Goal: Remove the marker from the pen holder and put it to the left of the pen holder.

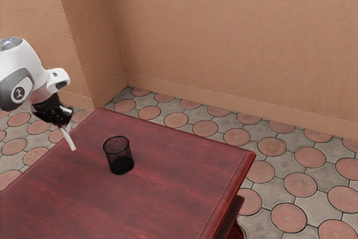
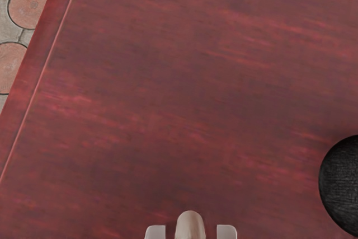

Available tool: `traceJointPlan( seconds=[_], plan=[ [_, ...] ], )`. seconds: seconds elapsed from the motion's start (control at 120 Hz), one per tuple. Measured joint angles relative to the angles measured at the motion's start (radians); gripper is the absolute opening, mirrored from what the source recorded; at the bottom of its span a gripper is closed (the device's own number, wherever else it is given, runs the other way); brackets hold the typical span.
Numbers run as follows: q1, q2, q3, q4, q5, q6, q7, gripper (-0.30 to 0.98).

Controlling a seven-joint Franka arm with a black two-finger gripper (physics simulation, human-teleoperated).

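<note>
The black two-finger gripper [image 1: 62, 123] is holding the pale, slender marker [image 1: 68, 139], its fingers [image 2: 227, 232] standing narrowly apart, one on each side of it. The marker is hanging below the gripper at a tilt, its lower end slanting toward the exterior view's right and out over the tabletop in that view. Whether that end is touching the wood, the views are not making clear. In the wrist view its rounded, beige end is showing between the two light fingertips.

Above the gripper, the white Franka arm [image 1: 24, 62] is coming in from the exterior view's left, bending at its grey-capped joint and dropping toward the hand. The hand is pointing mostly downward, leaning a little toward the exterior view's right, and is hovering near the table's edge on the exterior view's left.

The black mesh pen holder [image 1: 127, 152] is standing upright on the reddish wooden table [image 1: 168, 194], apart from the marker and farther toward the exterior view's right. The marker is staying clear of its open rim.

Beyond the table, grey floor tiles with round terracotta insets [image 1: 271, 146] are spreading to a baseboard [image 1: 224, 103], and a textured orange-tan wall [image 1: 224, 32] is rising behind.
</note>
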Motion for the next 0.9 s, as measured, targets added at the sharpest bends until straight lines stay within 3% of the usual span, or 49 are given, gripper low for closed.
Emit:
traceJointPlan(
  seconds=[0.1,0.175,0.208,0.433,0.617,0.675,0.708,0.758,0.817,0.9],
  plan=[
    [-0.240,0.009,0.237,-0.014,0.018,0.092,0.003,-0.08],
    [-0.319,0.005,0.320,-0.028,0.023,0.152,0.005,-0.08],
    [-0.332,0.005,0.333,-0.037,0.023,0.172,0.007,-0.07],
    [-0.366,0.008,0.350,-0.061,0.000,0.245,0.043,0.38],
    [-0.367,0.011,0.350,-0.060,-0.002,0.265,0.065,0.55],
    [-0.355,0.014,0.350,-0.055,0.032,0.266,0.078,0.57],
    [-0.344,0.026,0.350,-0.026,0.048,0.235,0.086,0.59],
    [-0.343,0.073,0.331,0.141,0.037,0.084,0.097,0.61],
    [-0.367,0.136,0.296,0.349,-0.001,-0.145,0.108,0.62],
    [-0.390,0.178,0.243,0.480,-0.057,-0.410,0.124,0.64]
  ],
)
